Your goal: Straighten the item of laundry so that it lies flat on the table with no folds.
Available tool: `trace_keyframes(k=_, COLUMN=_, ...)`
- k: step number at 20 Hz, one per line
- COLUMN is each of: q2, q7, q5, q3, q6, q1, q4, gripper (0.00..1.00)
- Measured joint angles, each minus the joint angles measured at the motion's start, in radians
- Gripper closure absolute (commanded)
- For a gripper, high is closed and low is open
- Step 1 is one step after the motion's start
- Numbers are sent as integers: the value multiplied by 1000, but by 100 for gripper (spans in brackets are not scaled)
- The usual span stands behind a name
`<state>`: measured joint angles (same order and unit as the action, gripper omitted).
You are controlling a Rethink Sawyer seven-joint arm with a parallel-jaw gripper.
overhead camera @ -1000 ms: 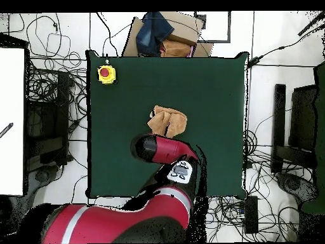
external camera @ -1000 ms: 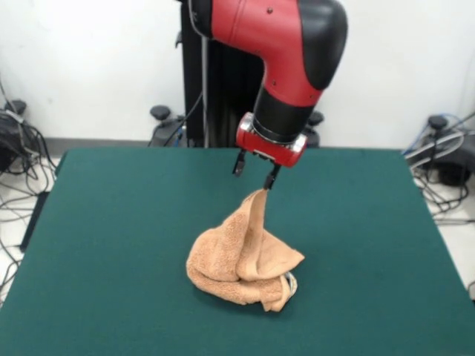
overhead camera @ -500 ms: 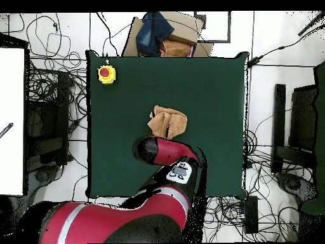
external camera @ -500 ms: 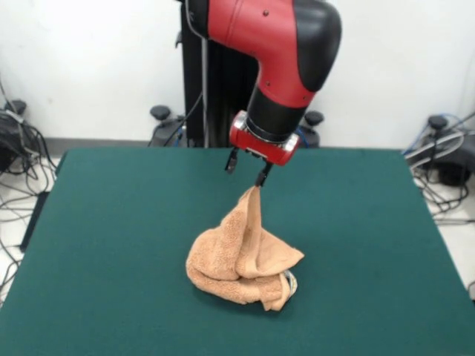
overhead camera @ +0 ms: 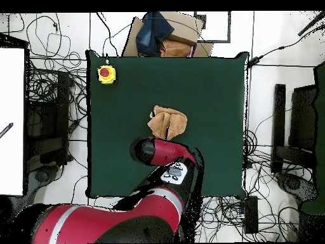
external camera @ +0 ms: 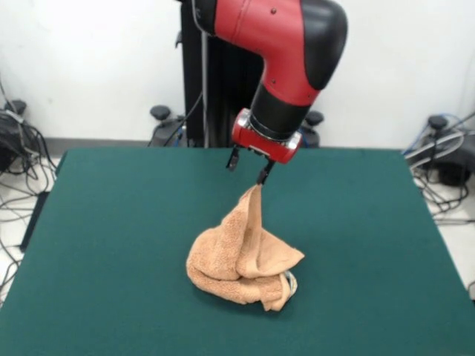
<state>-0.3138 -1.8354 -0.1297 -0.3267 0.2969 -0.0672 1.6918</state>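
The item of laundry (external camera: 241, 259) is a peach-orange towel, bunched in a heap near the middle of the green table (external camera: 111, 222). One corner is drawn up into a narrow peak that reaches my gripper (external camera: 249, 169), which hangs just above and behind the heap. A small white tag shows at the heap's front right. In the overhead view the towel (overhead camera: 167, 122) lies crumpled at the centre of the table (overhead camera: 209, 89). My red arm (overhead camera: 166, 152) covers the gripper there.
A yellow box with a red button (overhead camera: 106, 74) sits on a table corner. A cardboard box holding clothes (overhead camera: 166, 38) stands just past the table edge. Cables and equipment lie on the floor around the table.
My gripper has drifted slightly left and up in the front view. The towel's raised peak followed it, and the heap stayed where it was.
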Motion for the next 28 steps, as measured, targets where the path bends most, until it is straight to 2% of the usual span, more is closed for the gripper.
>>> trace_keyframes(k=28, q2=-37, q7=0, q5=0, q3=0, q6=29, q1=-4, q4=-25, gripper=0)
